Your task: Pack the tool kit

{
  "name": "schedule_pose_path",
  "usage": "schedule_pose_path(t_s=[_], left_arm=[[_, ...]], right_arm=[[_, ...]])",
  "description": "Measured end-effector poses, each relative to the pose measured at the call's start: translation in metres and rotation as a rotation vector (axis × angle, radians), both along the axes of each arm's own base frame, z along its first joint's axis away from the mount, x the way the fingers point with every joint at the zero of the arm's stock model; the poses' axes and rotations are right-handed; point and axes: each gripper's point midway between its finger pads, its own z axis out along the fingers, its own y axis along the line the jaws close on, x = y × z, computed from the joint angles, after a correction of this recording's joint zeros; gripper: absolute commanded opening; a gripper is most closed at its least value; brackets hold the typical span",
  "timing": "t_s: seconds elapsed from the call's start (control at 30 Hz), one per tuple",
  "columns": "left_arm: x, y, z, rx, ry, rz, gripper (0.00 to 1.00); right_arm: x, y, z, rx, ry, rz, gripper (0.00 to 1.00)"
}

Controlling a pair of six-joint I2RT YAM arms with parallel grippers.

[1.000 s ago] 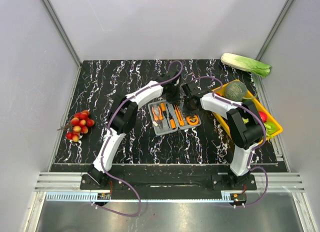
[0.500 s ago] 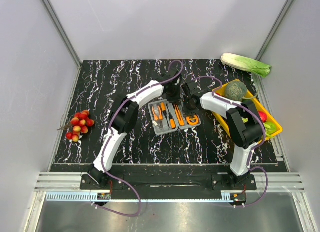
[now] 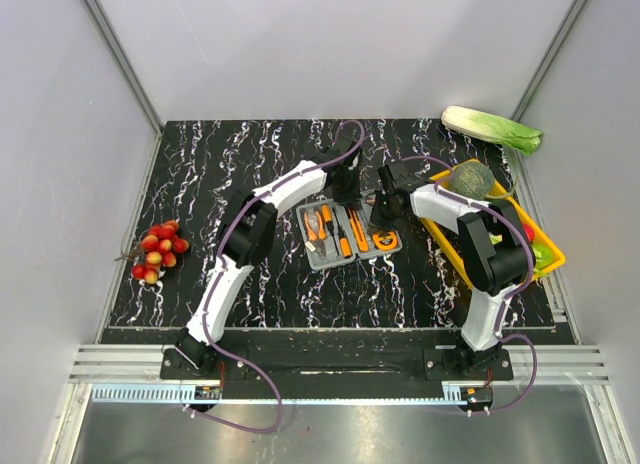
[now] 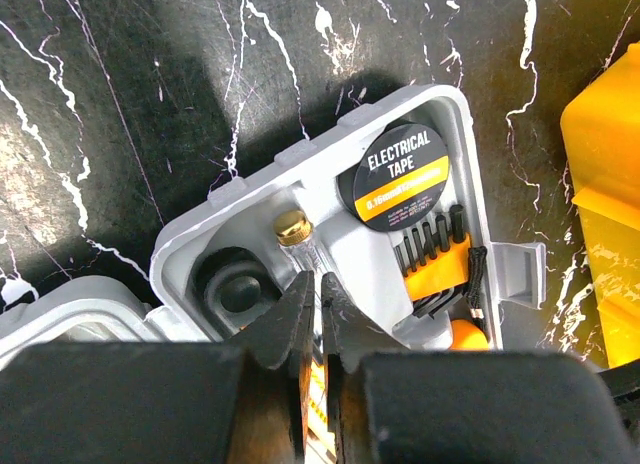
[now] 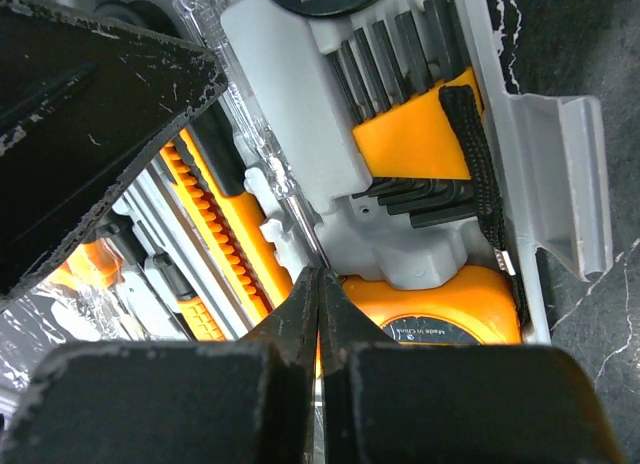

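Note:
The grey tool kit case (image 3: 345, 236) lies open mid-table with orange-and-black tools in its slots. In the left wrist view it holds a roll of electrical tape (image 4: 403, 174), hex keys (image 4: 435, 256) and a clear-handled tester screwdriver (image 4: 292, 229). My left gripper (image 4: 320, 282) is shut to a thin slit, its tips resting on that screwdriver's handle. My right gripper (image 5: 318, 276) is shut, with its tips at the end of the screwdriver's metal shaft (image 5: 290, 199), next to the orange tape measure (image 5: 430, 319). An orange utility knife (image 5: 225, 219) lies beside the shaft. Both grippers, left (image 3: 349, 199) and right (image 3: 381, 216), hang over the case's far half.
A yellow tray (image 3: 548, 252) of vegetables stands right of the case, close to the right arm; its corner (image 4: 605, 184) shows in the left wrist view. A cabbage (image 3: 492, 129) lies at the back right. Red fruits (image 3: 158, 249) sit at the left edge. The case's latch (image 5: 565, 184) sticks out.
My right arm's forearm and gripper have shifted slightly right over the case. The left arm has stayed almost still, its jaws closing a touch.

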Motion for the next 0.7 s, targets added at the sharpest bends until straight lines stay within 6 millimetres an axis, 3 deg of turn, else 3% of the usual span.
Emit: schedule_pose_path(t_s=[0.5,0.7], left_arm=[[-0.001,-0.001,0.003,-0.032,0.049,0.017,0.14],[0.002,-0.003,0.009,-0.059,0.049,0.019,0.21]], right_arm=[[0.004,-0.002,0.006,0.072,0.025,-0.030,0.00],[0.033,0.003,0.036,0.044,-0.076,-0.039,0.00]])
